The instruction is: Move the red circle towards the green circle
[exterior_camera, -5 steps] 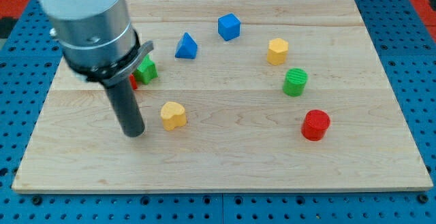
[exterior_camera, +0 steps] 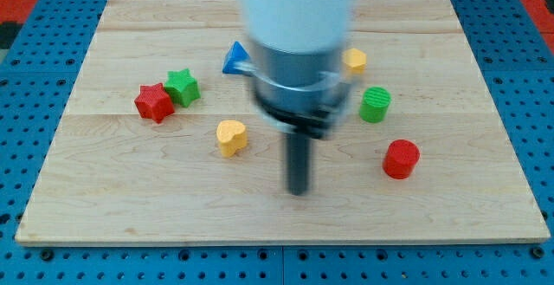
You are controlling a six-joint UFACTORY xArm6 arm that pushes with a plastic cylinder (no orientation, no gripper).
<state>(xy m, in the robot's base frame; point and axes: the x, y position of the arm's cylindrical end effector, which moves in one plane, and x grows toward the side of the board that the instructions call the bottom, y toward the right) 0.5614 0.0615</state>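
Note:
The red circle (exterior_camera: pixel 401 158) lies on the wooden board (exterior_camera: pixel 130 198) at the view's right. The green circle (exterior_camera: pixel 375 104) lies just above it and slightly to the left, a small gap apart. My tip (exterior_camera: pixel 299 190) rests on the board near the bottom centre, blurred by motion. It is left of the red circle and a little lower, well apart from it. It touches no block.
A yellow heart (exterior_camera: pixel 231 137) lies left of my tip. A red star (exterior_camera: pixel 154 103) and green star (exterior_camera: pixel 182 87) touch at the left. A blue triangle (exterior_camera: pixel 234 59) and a yellow block (exterior_camera: pixel 354 59) peek out beside the arm's body.
My tip has swept fast from the board's left side to the bottom centre. The yellow heart has shifted slightly to the right and up. The arm now hides the blue cube.

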